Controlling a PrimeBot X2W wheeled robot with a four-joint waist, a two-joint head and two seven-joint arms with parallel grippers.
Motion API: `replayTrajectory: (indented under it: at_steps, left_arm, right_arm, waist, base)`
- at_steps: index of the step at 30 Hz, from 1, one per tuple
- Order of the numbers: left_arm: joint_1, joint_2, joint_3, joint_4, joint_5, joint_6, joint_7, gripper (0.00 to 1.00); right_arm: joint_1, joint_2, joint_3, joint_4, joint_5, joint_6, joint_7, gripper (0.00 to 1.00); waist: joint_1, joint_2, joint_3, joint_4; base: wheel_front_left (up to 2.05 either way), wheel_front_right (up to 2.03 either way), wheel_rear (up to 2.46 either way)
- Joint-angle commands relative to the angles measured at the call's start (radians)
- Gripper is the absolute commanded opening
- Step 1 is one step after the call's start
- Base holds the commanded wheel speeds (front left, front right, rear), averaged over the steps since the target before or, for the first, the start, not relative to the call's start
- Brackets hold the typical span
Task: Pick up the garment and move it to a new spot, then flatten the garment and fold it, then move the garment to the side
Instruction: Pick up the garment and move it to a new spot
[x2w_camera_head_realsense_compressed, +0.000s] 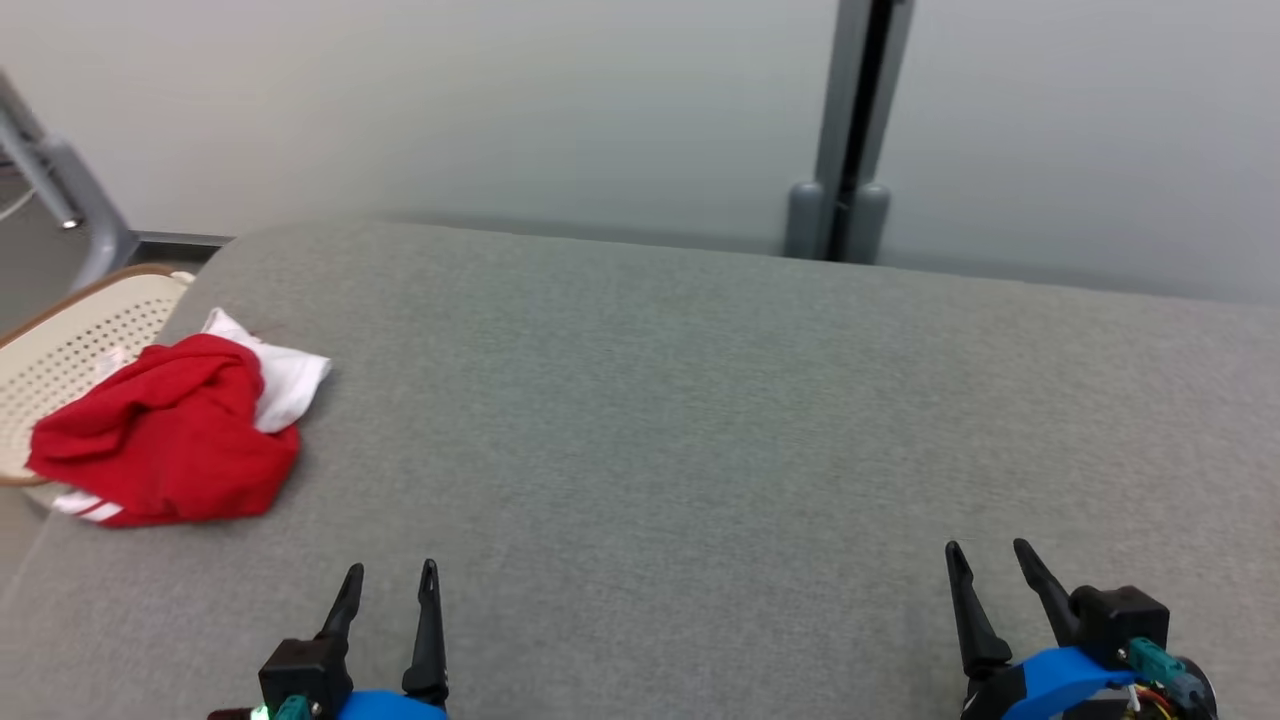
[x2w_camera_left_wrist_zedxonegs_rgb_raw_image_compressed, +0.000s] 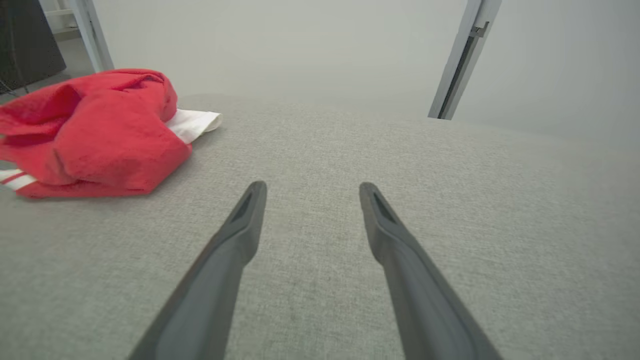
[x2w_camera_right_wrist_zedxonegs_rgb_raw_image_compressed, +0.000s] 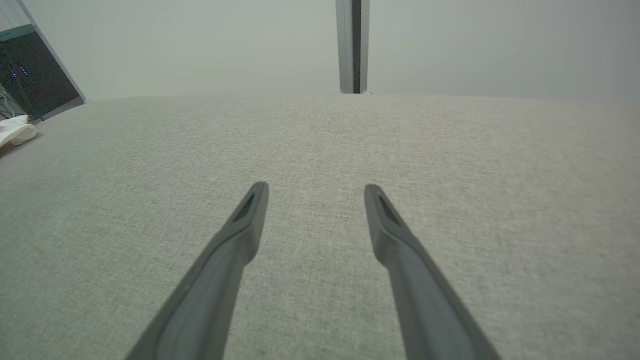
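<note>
A crumpled red and white garment (x2w_camera_head_realsense_compressed: 175, 430) lies in a heap at the left edge of the grey fabric surface (x2w_camera_head_realsense_compressed: 700, 420); the left wrist view has the garment (x2w_camera_left_wrist_zedxonegs_rgb_raw_image_compressed: 95, 135) at upper left. My left gripper (x2w_camera_head_realsense_compressed: 392, 572) hovers near the front edge, right of and nearer than the garment, open and empty. Its spread dark fingers frame bare fabric around the left gripper (x2w_camera_left_wrist_zedxonegs_rgb_raw_image_compressed: 311, 187). At the front right my right gripper (x2w_camera_head_realsense_compressed: 987, 548) also stands open with nothing in it. In its own wrist view the right gripper (x2w_camera_right_wrist_zedxonegs_rgb_raw_image_compressed: 316, 187) points across bare fabric, and a white corner of the garment (x2w_camera_right_wrist_zedxonegs_rgb_raw_image_compressed: 17, 132) peeks in at far left.
A cream perforated basket (x2w_camera_head_realsense_compressed: 70, 345) with a brown rim sits beside the surface's left edge, partly behind the garment. A grey post (x2w_camera_head_realsense_compressed: 850, 130) stands against the pale wall beyond the far edge. A slanted metal leg (x2w_camera_head_realsense_compressed: 60, 190) is at upper left.
</note>
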Motion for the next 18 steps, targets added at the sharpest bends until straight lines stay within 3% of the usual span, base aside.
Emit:
replayTrajectory:
  at_steps: [1, 10, 18]
  left_arm:
    - [-0.014, 0.0, 0.007, 0.005, -0.004, 0.001, 0.0, 1.0]
    - [0.013, 0.0, 0.044, 0.005, -0.023, 0.015, 0.0, 1.0]
    - [0.012, -0.001, 0.052, -0.004, -0.062, -0.005, 0.0, 1.0]
  right_arm:
    - [0.0, -0.001, -0.002, -0.007, -0.005, 0.0, -0.003, 1.0]
    - [-0.021, -0.002, 0.025, 0.005, -0.002, 0.0, -0.003, 1.0]
    - [-0.028, -0.002, 0.042, 0.009, -0.009, 0.0, -0.003, 1.0]
  waist:
    - [0.0, -0.0001, 0.046, 0.07]
    - [0.0, -0.0001, 0.063, 0.258]
    - [0.0, -0.0001, 0.074, 0.322]
  base:
    - [0.0, 0.0, 0.0]
    - [0.0, 0.0, 0.0]
    - [0.0, 0.0, 0.0]
